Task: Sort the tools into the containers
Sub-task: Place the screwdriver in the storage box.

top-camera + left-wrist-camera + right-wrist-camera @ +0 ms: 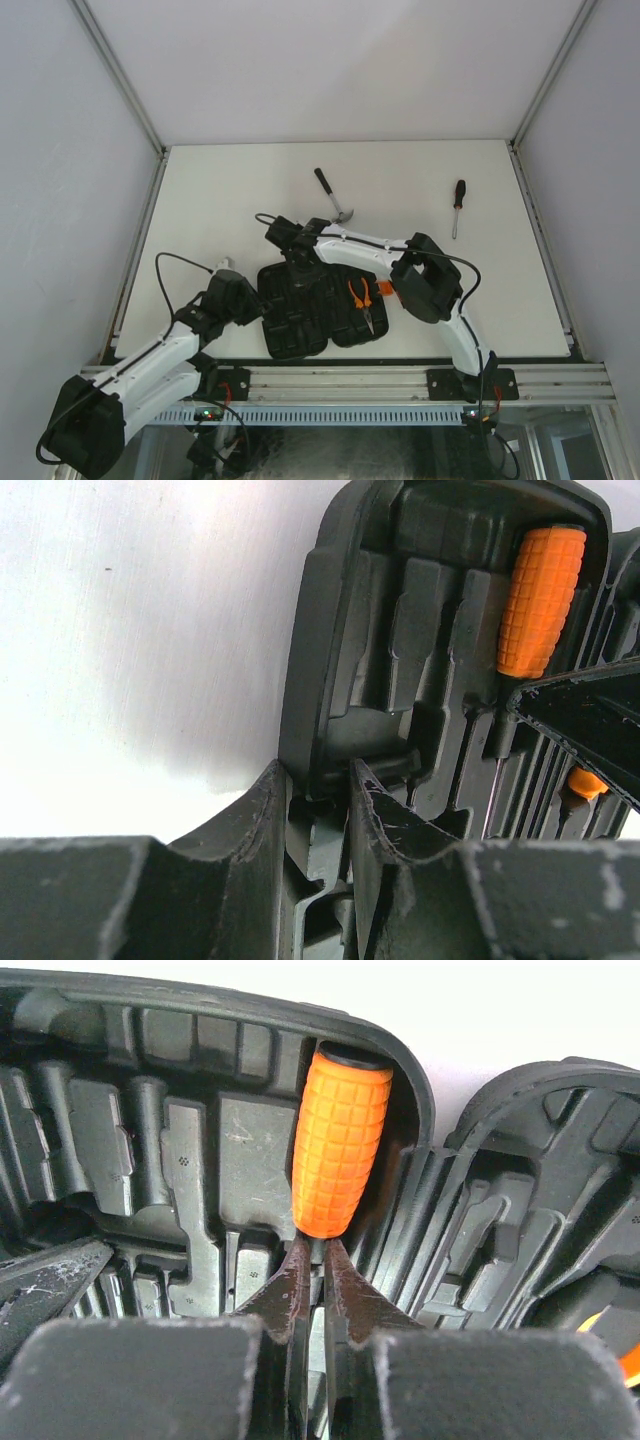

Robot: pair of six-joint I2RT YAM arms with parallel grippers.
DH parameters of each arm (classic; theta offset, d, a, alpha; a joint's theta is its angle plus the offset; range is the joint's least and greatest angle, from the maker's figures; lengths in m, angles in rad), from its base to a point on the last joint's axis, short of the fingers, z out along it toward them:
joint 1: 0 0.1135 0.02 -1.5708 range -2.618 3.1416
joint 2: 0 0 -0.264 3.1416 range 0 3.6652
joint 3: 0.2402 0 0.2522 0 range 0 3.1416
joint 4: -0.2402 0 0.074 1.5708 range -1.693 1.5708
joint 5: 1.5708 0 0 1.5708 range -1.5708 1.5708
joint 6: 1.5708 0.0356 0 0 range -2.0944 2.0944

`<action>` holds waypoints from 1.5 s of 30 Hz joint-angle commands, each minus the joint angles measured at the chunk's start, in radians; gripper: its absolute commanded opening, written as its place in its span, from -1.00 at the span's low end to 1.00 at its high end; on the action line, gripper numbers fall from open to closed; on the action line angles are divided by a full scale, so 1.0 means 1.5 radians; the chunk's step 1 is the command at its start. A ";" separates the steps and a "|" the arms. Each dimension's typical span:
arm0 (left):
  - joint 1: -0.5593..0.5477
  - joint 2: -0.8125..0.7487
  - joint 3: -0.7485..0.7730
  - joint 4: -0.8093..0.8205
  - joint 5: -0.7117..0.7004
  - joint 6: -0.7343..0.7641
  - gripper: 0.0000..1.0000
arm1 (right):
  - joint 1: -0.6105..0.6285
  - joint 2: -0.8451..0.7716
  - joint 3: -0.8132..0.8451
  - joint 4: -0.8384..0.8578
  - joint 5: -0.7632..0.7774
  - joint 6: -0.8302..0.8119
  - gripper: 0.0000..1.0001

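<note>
Left tool (318, 780): fingers part-way apart, astride the left rim of the tool case (295, 325). The rim wall sits between the pads and looks clamped. Its wrist view cuts off most of the case.

The case lies open in two halves on the counter (220, 200). In the far end of the left half an orange-handled screwdriver (340, 1140) lies in a moulded slot. From above I cannot see it, as the right arm covers it.

Right tool (318, 1250): fingers closed together just under that handle. I cannot tell whether they nip the slim shaft.

A second small orange tip (585, 780) is mostly hidden, so I can't identify it.

Hammer (335, 198): loose on the counter, beyond the case.

Pliers (362, 305): in the right half.

Black-handled screwdriver (458, 205): on the counter, well apart, far right.
</note>
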 commanded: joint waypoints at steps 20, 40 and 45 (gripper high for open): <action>-0.006 -0.066 0.017 -0.144 -0.049 0.017 -0.08 | -0.017 -0.183 -0.059 0.097 0.019 -0.006 -0.36; -0.006 -0.154 0.163 -0.298 -0.126 0.044 0.13 | 0.050 -0.342 -0.316 0.183 0.040 0.056 -0.69; -0.006 -0.120 0.191 -0.241 -0.100 0.063 0.10 | 0.054 -0.378 -0.371 0.240 0.013 0.079 -0.69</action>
